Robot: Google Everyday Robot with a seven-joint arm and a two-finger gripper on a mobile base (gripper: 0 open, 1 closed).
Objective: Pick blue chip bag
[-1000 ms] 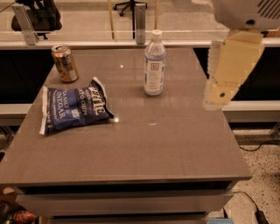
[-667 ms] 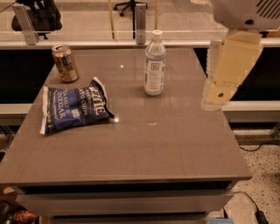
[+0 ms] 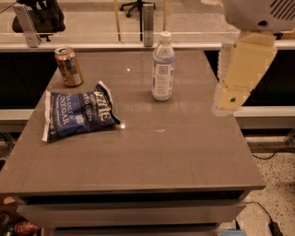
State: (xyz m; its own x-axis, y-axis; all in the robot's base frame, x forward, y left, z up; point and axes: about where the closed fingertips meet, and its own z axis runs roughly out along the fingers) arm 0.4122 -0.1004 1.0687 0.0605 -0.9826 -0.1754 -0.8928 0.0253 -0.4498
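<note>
Grey worktop (image 3: 156, 156) carries 3 items. The blue chip bag (image 3: 78, 116) lies flat near the left edge, roughly midway between the far and near edges and slightly skewed. Its white lettering faces up, with 1 white crimped end toward the left edge and the other toward the centre of the worktop. Nothing touches the bag. A copper-coloured can (image 3: 68, 66) stands upright at the far left corner, just beyond the bag, with a narrow gap between the 2. A clear water bottle (image 3: 162, 67) with a white cap stands upright near the far edge at about mid-width, well apart from the bag. The gripper (image 3: 229, 100) hangs in the air over the right edge of the worktop. It is cream-coloured, points downward and is tilted a little toward the left, and it is clear of the surface and of all 3 items. Whether it is released or clenched: cannot tell. The gripper is well apart from the bag, and the bottle stands closer to it than the bag does. The white arm housing (image 3: 258, 14) sits above the gripper
</note>
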